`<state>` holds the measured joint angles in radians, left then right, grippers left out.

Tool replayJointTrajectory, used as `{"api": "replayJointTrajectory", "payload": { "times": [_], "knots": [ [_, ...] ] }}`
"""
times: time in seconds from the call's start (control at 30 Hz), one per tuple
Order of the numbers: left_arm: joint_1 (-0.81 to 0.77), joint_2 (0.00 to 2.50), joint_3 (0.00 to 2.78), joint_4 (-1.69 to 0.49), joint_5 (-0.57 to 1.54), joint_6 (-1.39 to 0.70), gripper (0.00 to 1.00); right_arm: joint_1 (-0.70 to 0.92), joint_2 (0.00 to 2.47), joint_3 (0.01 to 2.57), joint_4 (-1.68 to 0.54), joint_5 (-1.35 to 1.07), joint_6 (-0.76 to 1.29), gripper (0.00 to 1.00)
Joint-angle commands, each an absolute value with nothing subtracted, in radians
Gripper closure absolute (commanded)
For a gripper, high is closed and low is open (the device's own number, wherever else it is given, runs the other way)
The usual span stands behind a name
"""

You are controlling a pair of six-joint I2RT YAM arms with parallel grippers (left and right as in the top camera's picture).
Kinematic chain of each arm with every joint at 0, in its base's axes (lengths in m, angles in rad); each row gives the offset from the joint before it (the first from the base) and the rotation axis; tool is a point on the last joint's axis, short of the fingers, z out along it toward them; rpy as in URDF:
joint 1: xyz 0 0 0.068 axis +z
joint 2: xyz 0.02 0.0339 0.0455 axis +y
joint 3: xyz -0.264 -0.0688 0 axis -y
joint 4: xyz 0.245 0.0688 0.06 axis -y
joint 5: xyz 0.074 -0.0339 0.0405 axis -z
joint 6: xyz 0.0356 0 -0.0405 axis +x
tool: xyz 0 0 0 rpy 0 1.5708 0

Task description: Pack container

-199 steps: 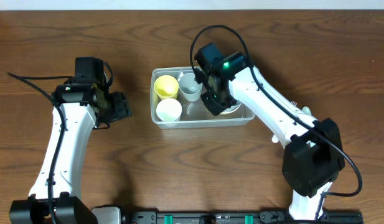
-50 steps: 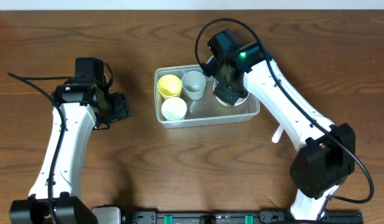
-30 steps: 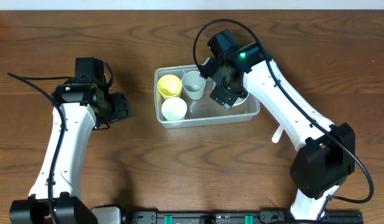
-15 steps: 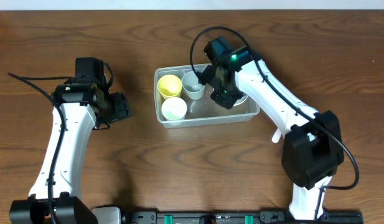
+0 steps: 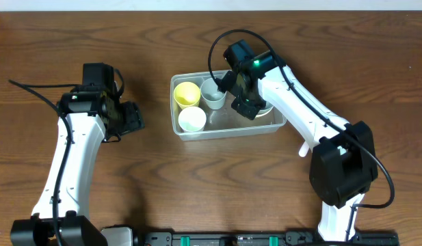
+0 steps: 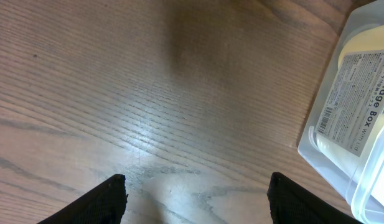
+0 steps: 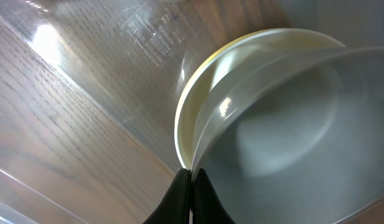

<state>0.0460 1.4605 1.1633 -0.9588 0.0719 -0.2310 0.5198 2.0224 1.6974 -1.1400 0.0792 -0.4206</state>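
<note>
The clear container (image 5: 228,134) sits at the table's middle and holds a yellow cup (image 5: 186,93), a white cup (image 5: 191,119) and a pale grey cup (image 5: 212,92). At its right end lie two nested bowls, mostly hidden under my right arm in the overhead view. In the right wrist view the grey-blue bowl (image 7: 291,124) sits inside a pale yellow bowl (image 7: 198,99). My right gripper (image 7: 190,173) is pinched shut on the rims where they meet; it also shows in the overhead view (image 5: 243,106). My left gripper (image 6: 195,199) is open and empty above bare wood, left of the container (image 6: 356,124).
A small white object (image 5: 304,147) lies on the wood to the right of the container, beside my right arm. My left gripper (image 5: 132,117) hovers a short way from the container's left wall. The table's far edge runs along the top of the overhead view.
Over the last second my right gripper shifted slightly left inside the container's right end. Since the earliest frame the container has slid a little right and turned. The left arm has not moved.
</note>
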Motion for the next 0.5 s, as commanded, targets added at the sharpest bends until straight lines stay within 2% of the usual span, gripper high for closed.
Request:
{"api": "replayJointTrajectory", "payload": {
  "times": [0.0,0.33,0.43,0.47],
  "knots": [
    [0.052,1.463,1.185,-0.961,0.067,-0.217,0.27,0.519,2.001,1.702,-1.142,0.110,-0.416,0.99],
    [0.052,1.463,1.185,-0.960,0.067,-0.217,0.27,0.530,1.941,1.702,-1.170,0.132,-0.417,0.98],
    [0.052,1.463,1.185,-0.961,0.067,-0.217,0.27,0.530,1.943,1.702,-1.176,0.130,-0.416,0.95],
    [0.052,1.463,1.185,-0.961,0.067,-0.217,0.27,0.531,1.943,1.702,-1.177,0.131,-0.417,0.87]
  ]
}}
